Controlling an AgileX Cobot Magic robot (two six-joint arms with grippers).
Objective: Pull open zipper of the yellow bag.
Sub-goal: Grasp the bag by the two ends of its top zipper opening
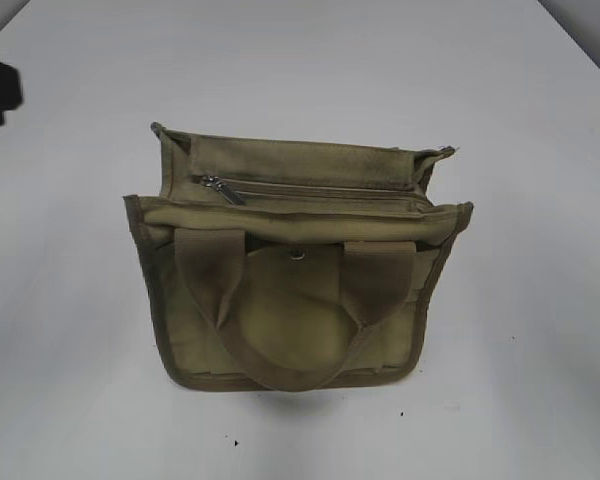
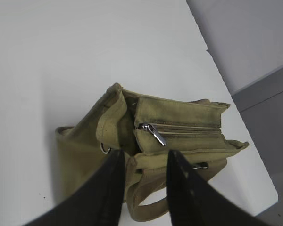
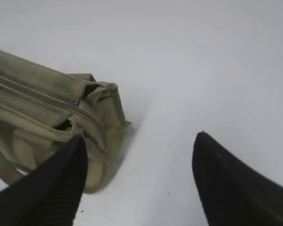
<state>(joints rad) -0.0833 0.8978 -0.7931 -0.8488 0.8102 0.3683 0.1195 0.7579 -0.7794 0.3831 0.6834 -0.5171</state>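
Zipper (image 1: 320,188) tape is seen closed along the top of the yellow bag (image 1: 290,310), its metal pull tab (image 2: 156,133) at the left end. The bag rests mid-worktop (image 1: 80,380). Both the left tool (image 2: 144,157) and the right tool (image 3: 139,139) are held apart, grasping nothing, above the bag's ends.

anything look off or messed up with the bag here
Nothing stands out. The yellow bag stands upright on the white table, handles toward the camera, undamaged. Its zipper looks closed, pull tab at the left end. Only tiny dark specks dot the table nearby.
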